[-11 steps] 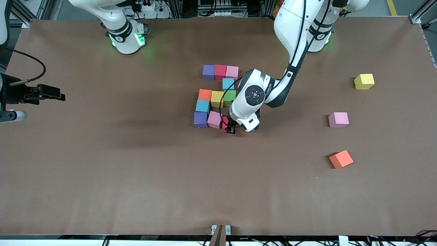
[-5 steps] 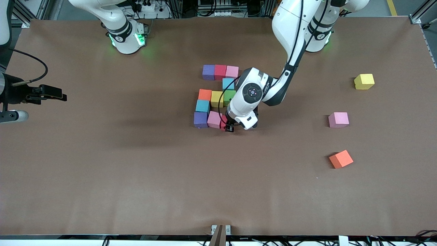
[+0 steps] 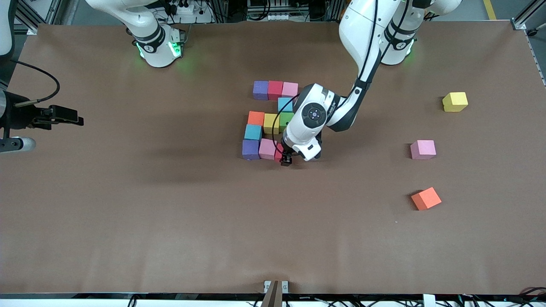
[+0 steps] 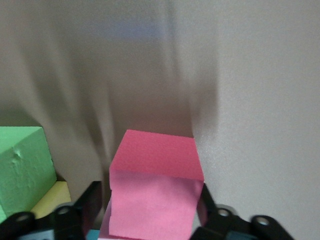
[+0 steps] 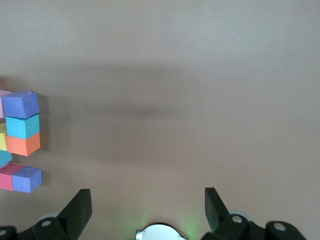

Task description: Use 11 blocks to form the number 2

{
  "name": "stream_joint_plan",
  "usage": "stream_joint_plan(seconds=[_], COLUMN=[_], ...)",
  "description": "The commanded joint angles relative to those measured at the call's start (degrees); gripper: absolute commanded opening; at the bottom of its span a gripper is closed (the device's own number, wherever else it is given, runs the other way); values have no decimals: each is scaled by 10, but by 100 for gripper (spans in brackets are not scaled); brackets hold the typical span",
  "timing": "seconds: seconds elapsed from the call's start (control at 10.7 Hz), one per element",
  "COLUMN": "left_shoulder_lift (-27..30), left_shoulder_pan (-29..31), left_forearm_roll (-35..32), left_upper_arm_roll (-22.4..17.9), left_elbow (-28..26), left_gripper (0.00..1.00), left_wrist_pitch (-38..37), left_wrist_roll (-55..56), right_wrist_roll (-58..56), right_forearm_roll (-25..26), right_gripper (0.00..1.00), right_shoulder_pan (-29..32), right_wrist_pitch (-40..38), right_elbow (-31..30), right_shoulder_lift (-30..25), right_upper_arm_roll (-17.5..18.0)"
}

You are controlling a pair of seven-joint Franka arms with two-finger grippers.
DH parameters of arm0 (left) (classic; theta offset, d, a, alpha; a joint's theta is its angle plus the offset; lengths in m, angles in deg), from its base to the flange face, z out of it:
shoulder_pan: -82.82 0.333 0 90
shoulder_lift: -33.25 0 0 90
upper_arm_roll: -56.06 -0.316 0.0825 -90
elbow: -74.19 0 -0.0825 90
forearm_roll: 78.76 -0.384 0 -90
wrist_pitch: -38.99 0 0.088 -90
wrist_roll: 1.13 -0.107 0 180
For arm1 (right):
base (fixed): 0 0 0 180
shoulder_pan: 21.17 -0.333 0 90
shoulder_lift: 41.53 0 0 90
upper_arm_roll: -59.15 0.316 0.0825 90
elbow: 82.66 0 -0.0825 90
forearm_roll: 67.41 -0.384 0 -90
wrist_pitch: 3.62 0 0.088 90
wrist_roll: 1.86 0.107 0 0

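Table [image 3: 128,221]: matte brown sheet. Number 2 [image 3: 270,123] of matte foam cubes at centre. Left arm bent low at its 5 o'clock corner; left tool [image 3: 286,160] fingers [image 4: 90,205] parted, flanking red block [image 4: 155,192]. Right tool [image 3: 70,118] wide, waiting at right arm's end.

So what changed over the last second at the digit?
The left claw edged toward the pink block, pressing the red block beside it, then opened and let go. The right claw waits open, and the three loose blocks have not moved.
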Motion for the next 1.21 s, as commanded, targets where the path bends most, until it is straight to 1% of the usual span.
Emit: stream_joint_plan(seconds=[0.0,0.19,0.37,0.47,0.84,0.93,1.03,1.12], left_shoulder_lift=[6,12,24,28,69,87,109,127], left_shoulder_pan=[-8,-11,-13,-12,-12,-12,-14,-11], left_forearm_roll=[3,2,-26,-27,-30,-48,-81,-101], left_upper_arm_roll=[-6,-7,-6,-5,-7,-7,-7,-6], left_elbow=[-10,-10,-11,-13,-8,-10,-13,-9], left_gripper=[100,100,100,100,100,100,100,100], left_wrist_pitch=[12,11,10,10,8,8,8,8], left_wrist_roll=[1,-4,-1,1,-3,-5,-6,-9], right_wrist_roll=[5,4,3,3,4,10,18,61], right_forearm_roll=[6,6,6,6,7,10,14,15], right_gripper=[100,100,100,100,100,100,100,100], right_shoulder_pan=[13,14,14,14,16,20,30,45], right_wrist_pitch=[4,4,3,3,3,3,4,3], right_elbow=[-18,-18,-18,-18,-17,-16,-16,-17], right_shoulder_lift=[-19,-19,-18,-18,-18,-19,-20,-29], right_upper_arm_roll=[14,14,14,14,14,24,44,70])
